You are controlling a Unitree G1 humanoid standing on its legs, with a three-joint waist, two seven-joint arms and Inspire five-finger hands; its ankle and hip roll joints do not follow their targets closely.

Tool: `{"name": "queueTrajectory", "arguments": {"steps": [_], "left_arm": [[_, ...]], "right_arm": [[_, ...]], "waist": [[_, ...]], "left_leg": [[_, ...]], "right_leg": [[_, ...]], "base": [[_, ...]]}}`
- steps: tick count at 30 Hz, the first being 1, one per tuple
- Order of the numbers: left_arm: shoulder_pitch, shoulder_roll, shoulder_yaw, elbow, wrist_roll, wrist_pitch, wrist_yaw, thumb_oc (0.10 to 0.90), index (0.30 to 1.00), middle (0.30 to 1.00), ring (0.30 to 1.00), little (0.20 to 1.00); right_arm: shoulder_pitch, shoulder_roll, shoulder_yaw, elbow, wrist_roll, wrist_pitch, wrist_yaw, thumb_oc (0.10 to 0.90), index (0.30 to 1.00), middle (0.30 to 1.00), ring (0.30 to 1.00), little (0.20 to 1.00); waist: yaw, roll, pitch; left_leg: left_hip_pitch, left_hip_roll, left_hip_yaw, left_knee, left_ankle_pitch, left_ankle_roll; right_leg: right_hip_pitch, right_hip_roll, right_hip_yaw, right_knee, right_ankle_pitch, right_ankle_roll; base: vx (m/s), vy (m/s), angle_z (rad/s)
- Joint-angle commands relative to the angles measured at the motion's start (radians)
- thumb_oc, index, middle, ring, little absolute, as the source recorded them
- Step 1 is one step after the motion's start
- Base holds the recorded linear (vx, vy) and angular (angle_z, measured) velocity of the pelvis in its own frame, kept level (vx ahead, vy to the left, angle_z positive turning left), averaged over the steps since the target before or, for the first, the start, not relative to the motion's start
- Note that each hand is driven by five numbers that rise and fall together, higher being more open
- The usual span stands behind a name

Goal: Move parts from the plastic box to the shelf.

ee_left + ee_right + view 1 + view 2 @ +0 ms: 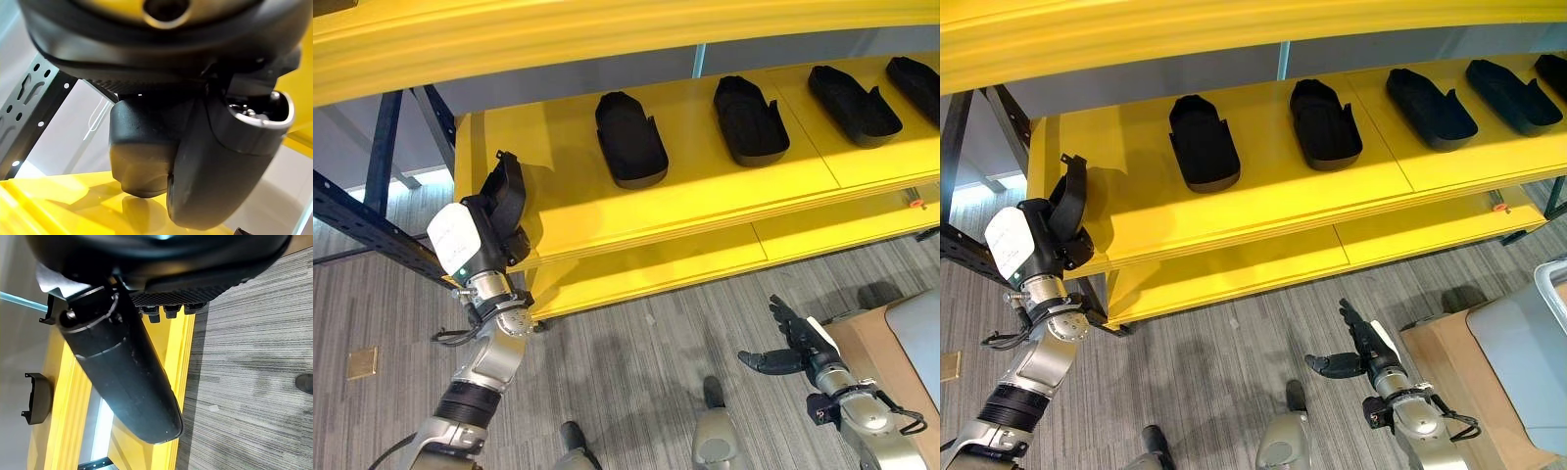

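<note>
My left hand (501,243) is raised at the left end of the yellow shelf (724,191), its fingers curled round a black moulded part (508,188) held upright just over the shelf's corner. In the left wrist view the thumb (230,161) lies against that dark part (142,152) above the yellow board. Several matching black parts lie in a row on the shelf, among them one (629,139) nearest the hand and another (750,119) further right. My right hand (790,345) hangs low over the floor at the right, open and holding nothing.
A brown cardboard box (876,348) with a pale plastic box (922,338) on it stands at the lower right. A dark blue rack upright (367,233) runs left of the shelf. A lower yellow board (656,266) sits beneath. Grey carpet floor (636,372) lies between.
</note>
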Motion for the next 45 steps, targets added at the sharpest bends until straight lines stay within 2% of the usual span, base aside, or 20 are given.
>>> {"name": "queueTrajectory", "arguments": {"steps": [1,2,4,5,6,7,9,10,11,12,15,21,32,38,44,45], "left_arm": [[-0.081,0.098,0.017,-0.061,0.134,-0.113,-0.018,0.4,0.3,0.3,0.3,0.3],[-0.091,0.105,0.011,-0.071,0.154,-0.109,-0.027,0.4,0.3,0.3,0.3,0.3],[-0.081,0.114,0.022,-0.081,0.188,-0.084,-0.032,0.4,0.3,0.3,0.3,0.3],[-0.079,0.112,0.022,-0.084,0.189,-0.078,-0.031,0.4,0.3,0.3,0.3,0.3],[-0.078,0.112,0.021,-0.084,0.189,-0.076,-0.029,0.4,0.3,0.3,0.3,0.3],[-0.1,0.107,0.009,-0.073,0.184,-0.076,-0.038,0.4,0.3,0.3,0.3,0.3],[-0.134,0.106,-0.01,-0.053,0.168,-0.066,-0.042,0.4,0.3,0.3,0.3,0.3],[-0.184,0.111,-0.038,-0.019,0.157,-0.08,-0.048,0.4,0.3,0.3,0.3,0.3],[-0.198,0.106,-0.044,-0.002,0.161,-0.096,-0.063,0.4,0.3,0.3,0.3,0.3],[-0.2,0.101,-0.049,0.004,0.163,-0.099,-0.068,0.4,0.3,0.3,0.3,0.3],[-0.199,0.102,-0.07,0.007,0.148,-0.087,-0.068,0.4,0.3,0.3,0.3,0.3],[-0.194,0.107,-0.074,0.019,0.124,-0.09,-0.063,0.4,0.3,0.3,0.3,0.3],[-0.164,0.108,-0.069,-0.016,0.132,-0.101,-0.09,0.4,0.3,0.3,0.3,0.3],[-0.18,0.119,-0.077,-0.033,0.149,-0.096,-0.112,0.4,0.3,0.3,0.3,0.3],[-0.21,0.126,-0.095,-0.033,0.153,-0.076,-0.131,0.4,0.3,0.3,0.3,0.3],[-0.217,0.132,-0.104,-0.033,0.141,-0.07,-0.132,0.4,0.3,0.3,0.3,0.3]], "right_arm": [[-0.065,-0.049,-0.025,-0.056,0.006,-0.067,-0.034,0.9,1.0,1.0,1.0,1.0],[-0.069,-0.038,-0.015,-0.042,0.002,-0.079,-0.025,0.9,1.0,1.0,1.0,1.0],[-0.077,-0.019,0.002,-0.023,0.01,-0.089,0.024,0.9,1.0,1.0,1.0,1.0],[-0.08,-0.011,0.005,-0.013,0.002,-0.095,0.043,0.9,1.0,1.0,1.0,1.0],[-0.08,-0.009,0.006,-0.011,0.001,-0.097,0.048,0.9,1.0,1.0,1.0,1.0],[-0.073,-0.008,0.012,-0.011,0.012,-0.093,0.055,0.9,1.0,1.0,1.0,1.0],[-0.065,-0.002,0.019,-0.015,-0.001,-0.094,0.059,0.9,1.0,1.0,1.0,1.0],[-0.049,0.003,0.02,-0.029,-0.007,-0.095,0.058,0.9,1.0,1.0,1.0,1.0],[-0.035,-0.001,0.01,-0.041,0.004,-0.091,0.062,0.9,1.0,1.0,1.0,1.0],[-0.024,-0.004,0.0,-0.048,0.009,-0.089,0.069,0.9,1.0,1.0,1.0,1.0],[0.014,-0.02,-0.02,-0.066,0.01,-0.092,0.099,0.9,1.0,1.0,1.0,1.0],[0.028,-0.043,-0.022,-0.054,0.003,-0.087,0.111,0.9,1.0,1.0,1.0,1.0],[0.045,-0.043,-0.021,-0.056,-0.009,-0.077,0.112,0.9,1.0,1.0,1.0,1.0],[0.036,-0.038,-0.006,-0.052,-0.011,-0.082,0.109,0.9,1.0,1.0,1.0,1.0],[0.026,-0.049,0.009,-0.048,-0.011,-0.09,0.128,0.9,1.0,1.0,1.0,1.0],[0.023,-0.05,0.011,-0.045,-0.014,-0.09,0.124,0.9,1.0,1.0,1.0,1.0]], "waist": [[-0.008,-0.015,-0.058],[0.002,-0.015,-0.059],[0.016,-0.019,-0.058],[0.016,-0.021,-0.063],[0.016,-0.021,-0.063],[-0.011,-0.027,-0.078],[-0.038,-0.031,-0.089],[-0.073,-0.034,-0.097],[-0.088,-0.038,-0.108],[-0.092,-0.037,-0.115],[-0.095,-0.033,-0.132],[-0.108,-0.021,-0.138],[-0.12,-0.016,-0.144],[-0.117,-0.012,-0.148],[-0.125,0.0,-0.15],[-0.129,0.005,-0.15]], "left_leg": [[0.04,-0.041,0.079,0.037,-0.081,0.109],[0.065,-0.05,0.095,0.022,-0.082,0.127],[0.112,-0.064,0.131,-0.016,-0.084,0.147],[0.13,-0.071,0.136,-0.04,-0.078,0.147],[0.135,-0.072,0.137,-0.047,-0.075,0.146],[0.149,-0.088,0.112,-0.075,-0.072,0.144],[0.162,-0.104,0.09,-0.093,-0.08,0.148],[0.172,-0.121,0.055,-0.101,-0.098,0.155],[0.169,-0.129,0.035,-0.104,-0.099,0.155],[0.169,-0.132,0.026,-0.108,-0.097,0.154],[0.18,-0.119,0.031,-0.122,-0.092,0.139],[0.204,-0.09,0.044,-0.12,-0.092,0.127],[0.216,-0.09,0.056,-0.115,-0.11,0.131],[0.221,-0.071,0.07,-0.114,-0.11,0.125],[0.227,-0.035,0.075,-0.061,-0.132,0.117],[0.221,-0.022,0.087,-0.008,-0.106,0.11]], "right_leg": [[-0.044,0.045,-0.011,0.209,-0.149,-0.056],[-0.067,0.016,-0.043,0.284,-0.098,-0.056],[-0.124,0.008,-0.07,0.386,-0.041,-0.043],[-0.133,0.037,-0.064,0.366,-0.052,-0.042],[-0.132,0.044,-0.064,0.359,-0.053,-0.042],[-0.135,0.129,-0.007,0.233,-0.071,-0.049],[-0.157,0.161,0.04,0.165,-0.044,-0.048],[-0.192,0.188,0.139,0.137,-0.009,-0.044],[-0.184,0.202,0.193,0.112,-0.006,-0.046],[-0.171,0.205,0.198,0.1,-0.008,-0.049],[-0.134,0.212,0.169,0.1,-0.045,-0.071],[-0.114,0.222,0.174,0.135,-0.093,-0.089],[-0.093,0.226,0.182,0.142,-0.118,-0.084],[-0.096,0.22,0.157,0.175,-0.145,-0.086],[-0.108,0.229,0.129,0.258,-0.202,-0.118],[-0.1,0.24,0.118,0.263,-0.212,-0.137]], "base": [[0.07,0.202,-0.01],[0.06,0.157,0.01],[0.11,0.118,-0.16],[0.12,0.037,-0.73],[0.18,-0.143,-0.9],[0.18,-0.184,-0.77],[0.18,-0.241,0.17],[0.13,-0.313,0.8],[0.1,-0.323,1.16],[0.04,-0.238,1.71],[0.06,-0.191,1.11],[0.08,-0.102,0.09],[0.06,-0.039,0.03],[-0.03,-0.141,0.0],[-0.05,-0.261,0.02],[-0.03,-0.296,0.13]]}}
